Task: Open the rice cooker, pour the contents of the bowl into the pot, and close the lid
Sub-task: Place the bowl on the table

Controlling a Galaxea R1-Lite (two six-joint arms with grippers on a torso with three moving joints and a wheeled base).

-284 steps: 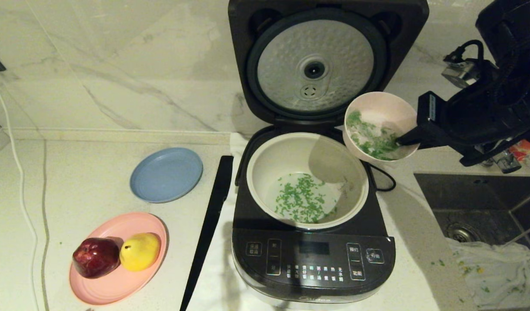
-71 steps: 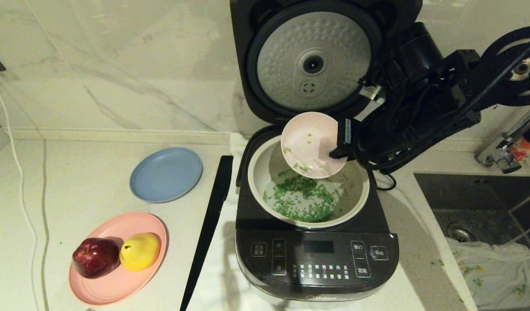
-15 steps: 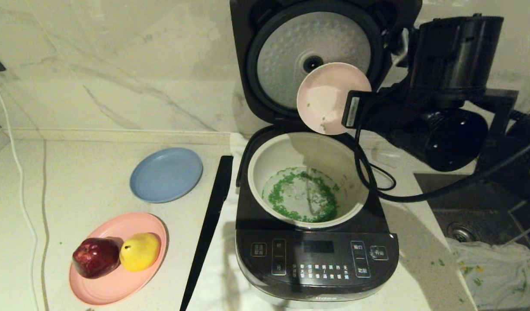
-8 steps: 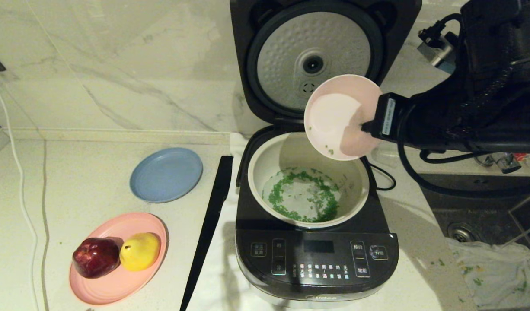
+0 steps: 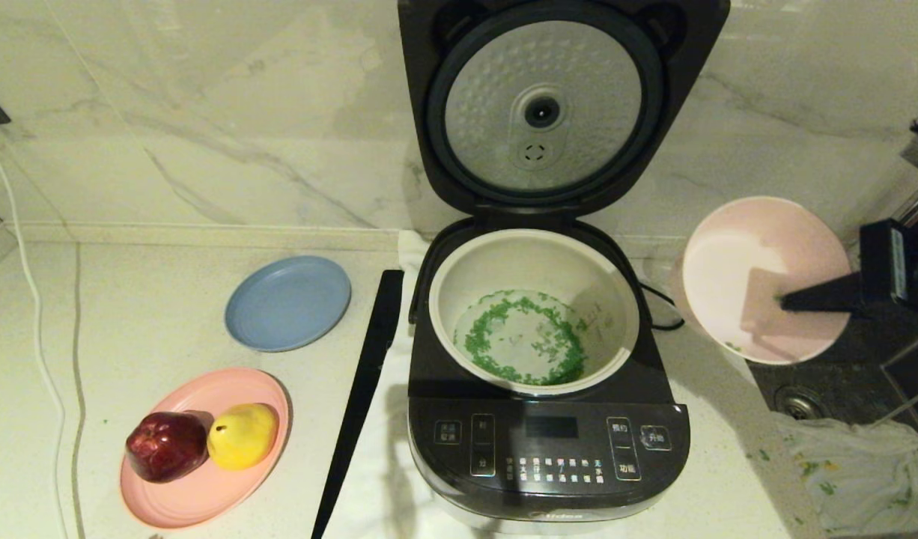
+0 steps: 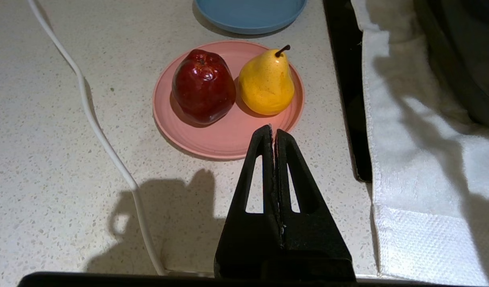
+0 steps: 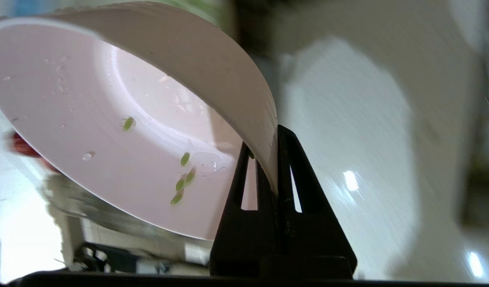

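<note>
The dark rice cooker [image 5: 549,449] stands mid-counter with its lid [image 5: 549,105] hinged up, silver dimpled underside facing me. In the cream pot [image 5: 459,284] lie the green bits [image 5: 496,352] in a ring in water. My right gripper [image 5: 785,302] [image 7: 268,139] is shut on the rim of the pale pink bowl [image 5: 743,254] [image 7: 109,131], held tilted in the air right of the cooker, above the counter by the sink. Only a few green bits [image 7: 182,179] and drops cling inside it. My left gripper [image 6: 271,129] is shut and empty, low over the counter near the pink plate.
A pink plate [image 5: 197,494] [image 6: 224,143] with a red apple [image 5: 165,445] and a yellow pear [image 5: 243,434] sits front left, a blue plate [image 5: 288,302] behind it. A long black strip [image 5: 362,389] lies left of the cooker. Sink [image 5: 826,382] and crumpled cloth [image 5: 863,464] at right.
My right arm has swung the bowl away from above the pot to the right, beside the cooker. The green bits in the pot still lie in a ring.
</note>
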